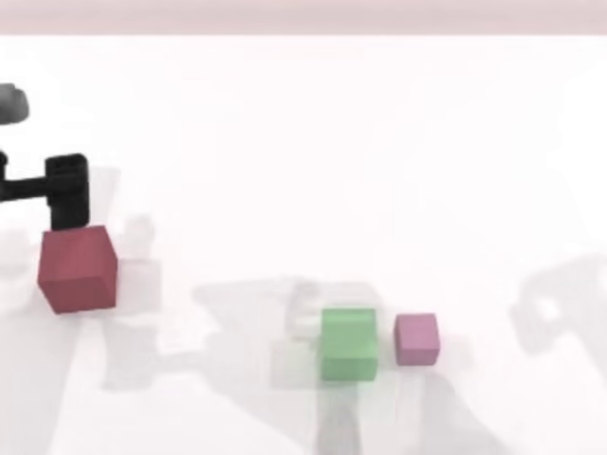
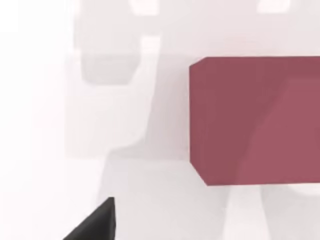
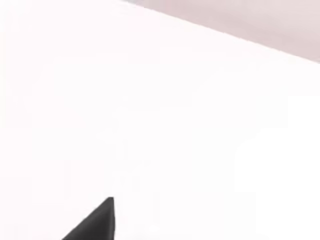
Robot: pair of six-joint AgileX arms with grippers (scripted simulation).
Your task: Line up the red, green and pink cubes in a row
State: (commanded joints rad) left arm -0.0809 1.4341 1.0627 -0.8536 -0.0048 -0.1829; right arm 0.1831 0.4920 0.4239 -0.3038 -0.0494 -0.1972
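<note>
The large dark red cube (image 1: 78,269) sits on the table at the far left. It fills the left wrist view's side as the red cube (image 2: 255,120). My left gripper (image 1: 70,204) hovers just behind it, apart from it, open and holding nothing; one black fingertip (image 2: 102,220) shows. The light green cube (image 1: 349,343) and the small pink cube (image 1: 416,338) stand side by side near the front middle, a narrow gap between them. My right arm is out of the top view. Over bare table, a single black fingertip (image 3: 102,220) of its open gripper shows.
The white table (image 1: 313,161) stretches bare from the middle to the far edge (image 1: 303,34). Grey shadows of the arms lie across the front, around the green cube and at the right.
</note>
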